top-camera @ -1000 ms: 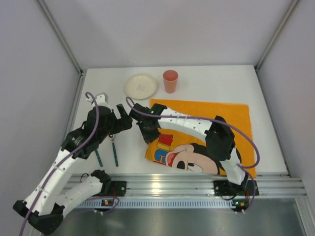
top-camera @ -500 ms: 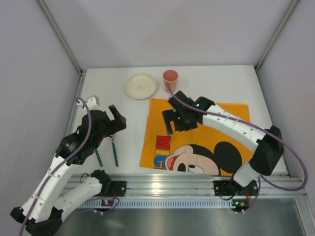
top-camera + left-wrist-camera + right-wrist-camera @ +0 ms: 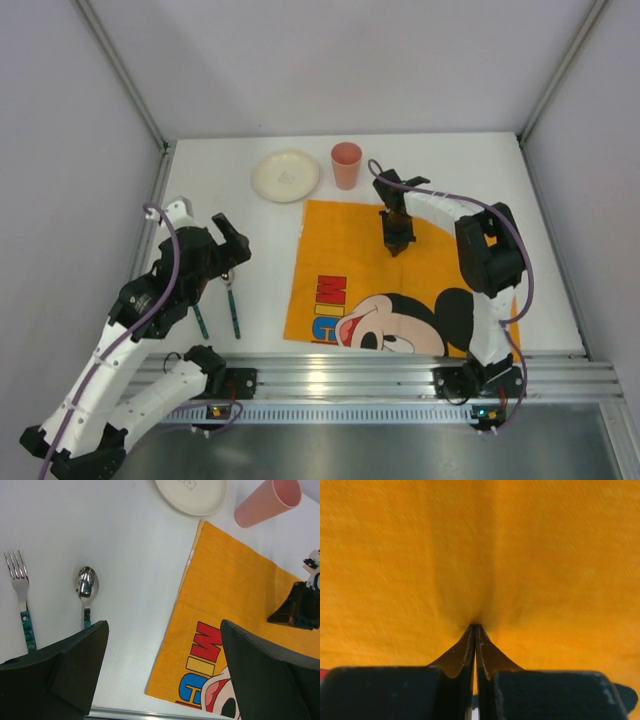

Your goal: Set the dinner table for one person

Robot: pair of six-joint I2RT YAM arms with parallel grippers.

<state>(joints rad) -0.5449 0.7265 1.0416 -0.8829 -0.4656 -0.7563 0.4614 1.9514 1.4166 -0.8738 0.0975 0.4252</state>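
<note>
White table (image 3: 450,170) lies ahead of both arm bases, with its ribbed rail (image 3: 380,375) along the near edge. At far left, the left gripper (image 3: 164,625) hangs above the table with its jaws fully spread and nothing between them. Below it lie a fork (image 3: 20,595) and, just to its right, a spoon (image 3: 86,587). They are parallel and apart, with their heads pointing away from the bases. A cream plate (image 3: 286,175) sits at the far side of the table. A pink cup (image 3: 346,165) stands upright just beside the plate, on its right. An orange mat (image 3: 340,250) with a cartoon print lies on the table from centre to right, its far edge near the cup. The right gripper (image 3: 395,240) points down onto the mat's far half. Its jaws are closed together, and the tips pinch a small pucker of the cloth.
</note>
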